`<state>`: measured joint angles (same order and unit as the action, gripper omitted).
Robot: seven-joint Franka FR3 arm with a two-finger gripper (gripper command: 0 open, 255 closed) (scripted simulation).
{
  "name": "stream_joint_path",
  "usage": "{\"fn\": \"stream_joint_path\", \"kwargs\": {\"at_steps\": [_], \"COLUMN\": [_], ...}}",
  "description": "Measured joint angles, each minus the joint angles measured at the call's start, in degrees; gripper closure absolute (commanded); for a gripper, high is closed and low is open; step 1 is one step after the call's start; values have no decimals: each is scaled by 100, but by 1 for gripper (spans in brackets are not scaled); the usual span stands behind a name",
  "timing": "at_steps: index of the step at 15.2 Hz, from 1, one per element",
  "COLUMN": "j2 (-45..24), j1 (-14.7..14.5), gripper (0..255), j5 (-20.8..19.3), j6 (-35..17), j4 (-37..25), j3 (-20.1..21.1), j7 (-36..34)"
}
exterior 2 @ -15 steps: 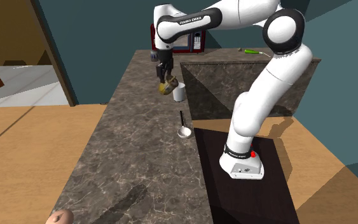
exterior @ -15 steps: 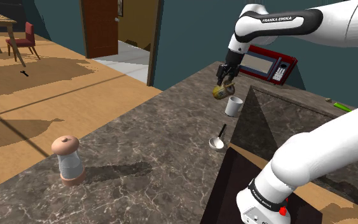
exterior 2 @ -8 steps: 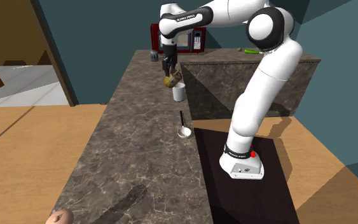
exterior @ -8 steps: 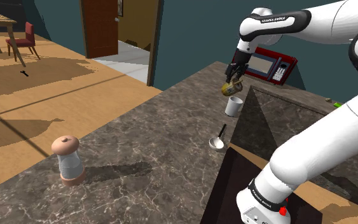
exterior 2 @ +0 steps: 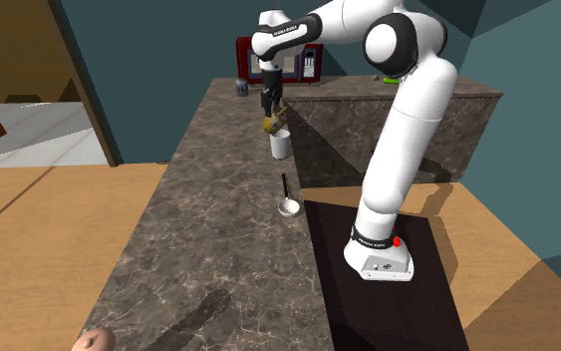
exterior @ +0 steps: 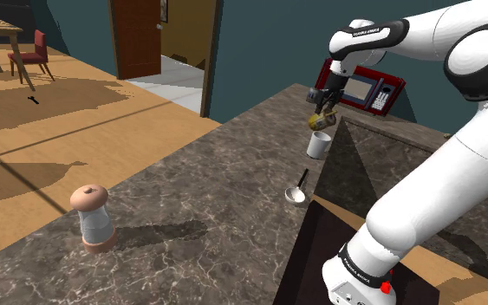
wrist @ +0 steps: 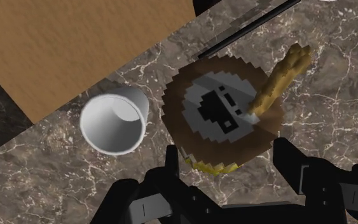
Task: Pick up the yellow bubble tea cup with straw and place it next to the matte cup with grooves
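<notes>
Yellow bubble tea cup (exterior: 321,122) is off the table (exterior: 207,208), upper right of centre in the shoulder view, pinched between the two fingers of the end effector (exterior: 323,113). It hangs tilted, with the straw (wrist: 279,79) leaning out from the brown lid. In the wrist view the fingers clasp the cup's sides, lid toward the camera. It hangs just above the white cup (exterior: 318,145), probably held high so its base clears that rim before lowering alongside. The white cup stands upright, mouth open, close to the table's edge. A ladle (exterior: 297,191) lies lower in frame on the table. A red microwave (exterior: 367,88) sits behind, and a grinder (exterior: 92,217) stands lower left, well apart. The table drops away on one side. Bare table on the white cup's other side looks the safer landing.
</notes>
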<state>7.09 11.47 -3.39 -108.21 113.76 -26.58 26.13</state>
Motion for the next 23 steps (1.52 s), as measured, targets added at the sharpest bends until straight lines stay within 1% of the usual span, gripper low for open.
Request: {"fn": "stream_joint_path", "kwargs": {"at_steps": [11,23], "j2": [-150,-584], "j1": [23,27], "gripper": [255,255], "j5": [52,264], "j6": [-810,-1750], "j4": [674,1224], "j3": [-53,-100], "j7": [62,205]}}
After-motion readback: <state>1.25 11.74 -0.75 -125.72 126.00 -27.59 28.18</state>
